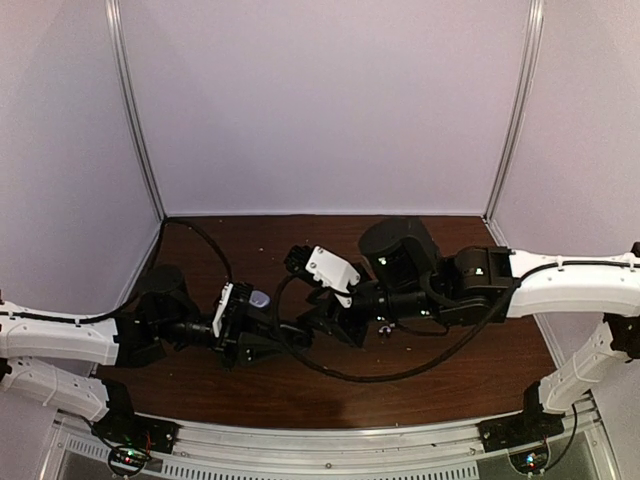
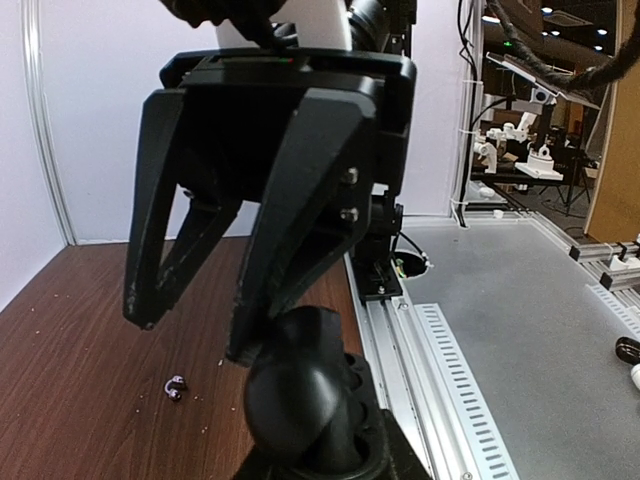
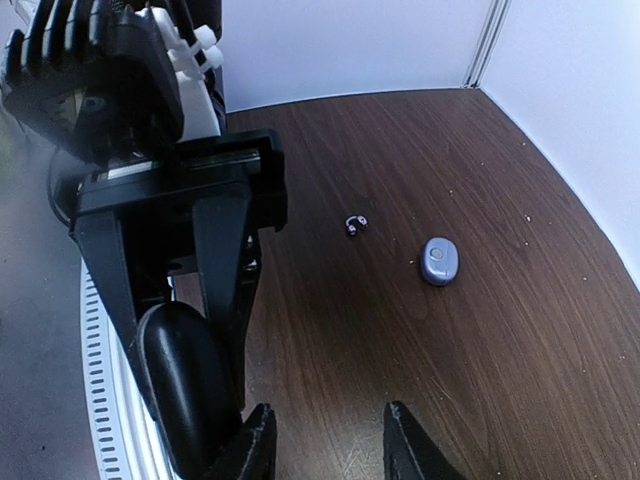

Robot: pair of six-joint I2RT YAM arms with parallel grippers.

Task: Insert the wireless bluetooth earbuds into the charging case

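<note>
Top view, case: the charging case [image 1: 260,299] lies on the table [image 1: 450,370].
Top view, grippers: the left gripper [image 1: 268,338] is just in front of the case. The right gripper [image 1: 325,322] is near the case too, on its right side.
Top view, buds: small, on the table just right of the right gripper's fingers.
Left wrist view, buds: the wireless bluetooth earbuds [image 2: 176,387] lie on the wood. The case is out of sight.
Left wrist view, right gripper: fingers partly open, holding nothing.
Right wrist view, case: lid looks closed. The buds lie near the case but not touching it.
Right wrist view, left gripper: fingers look nearly closed around a black rounded thing.
What could go wrong: the buds are tiny and shiny, so they could slip or pop away when pinched. The closed case could slide when its lid is pushed. The arms are close and could bump.
Writing: none I can read.
</note>
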